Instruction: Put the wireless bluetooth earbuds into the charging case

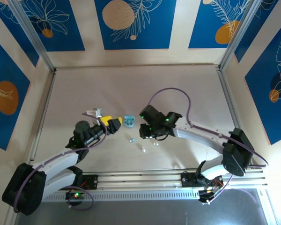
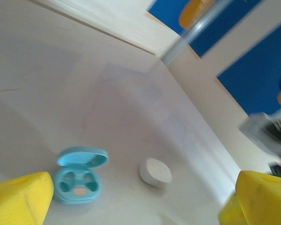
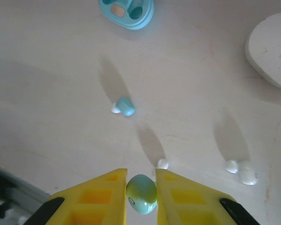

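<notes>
right gripper (image 3: 141, 185): pinched on one blue earbud (image 3: 141, 196), likely to carry it | charging case (image 3: 126, 9): lid up at 12 o'clock, ready for it | left gripper (image 2: 140, 201): wide open, holding nothing | other blue bud (image 3: 124, 107): loose at 11 o'clock

**Tabletop contents, seen from overhead**

- Table (image 1: 187, 89): pale, bare surface, walled by blue panels (image 1: 136, 23) with orange discs and white leaf prints.
- Charging case (image 1: 129, 122): pale blue, lid open, near the table's centre.
- Left gripper (image 1: 105, 118): at 9 o'clock of the case, just beside it, with yellow fingers (image 1: 114, 124) spread wide.
- Right gripper (image 1: 146, 132): at 4 o'clock of the case; fingertips hidden beneath its black body.
- Earbuds: three tiny pale specks (image 1: 132, 139), (image 1: 143, 150), (image 1: 155, 144), between 6 and 4 o'clock of the case, apart from one another.
- Mounting rail (image 1: 140, 180): aluminium, at 6 o'clock, carrying both arm bases.
</notes>
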`<act>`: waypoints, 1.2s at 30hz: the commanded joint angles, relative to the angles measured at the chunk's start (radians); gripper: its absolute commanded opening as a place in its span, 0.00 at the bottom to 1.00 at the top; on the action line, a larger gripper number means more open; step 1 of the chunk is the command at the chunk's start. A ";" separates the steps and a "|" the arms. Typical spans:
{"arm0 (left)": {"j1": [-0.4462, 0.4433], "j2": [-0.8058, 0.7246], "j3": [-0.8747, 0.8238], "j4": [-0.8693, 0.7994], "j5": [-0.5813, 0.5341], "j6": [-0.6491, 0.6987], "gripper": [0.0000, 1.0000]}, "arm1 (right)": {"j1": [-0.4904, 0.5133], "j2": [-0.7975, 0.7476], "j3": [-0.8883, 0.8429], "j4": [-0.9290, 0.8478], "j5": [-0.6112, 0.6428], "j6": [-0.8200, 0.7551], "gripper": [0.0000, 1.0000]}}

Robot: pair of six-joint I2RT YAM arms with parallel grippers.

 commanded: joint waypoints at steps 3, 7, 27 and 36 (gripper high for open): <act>-0.109 0.056 0.061 0.089 0.038 0.135 1.00 | -0.124 -0.127 -0.131 0.246 -0.313 0.039 0.20; -0.156 0.096 0.086 0.095 0.059 0.176 1.00 | -0.216 -0.197 -0.192 0.298 -0.446 0.054 0.20; -0.169 -0.034 0.053 0.000 -0.068 0.243 1.00 | -0.334 -0.175 -0.174 0.280 -0.644 0.122 0.20; -0.168 -0.017 0.018 0.033 -0.171 0.303 1.00 | -0.264 -0.020 -0.024 0.193 -0.529 0.082 0.20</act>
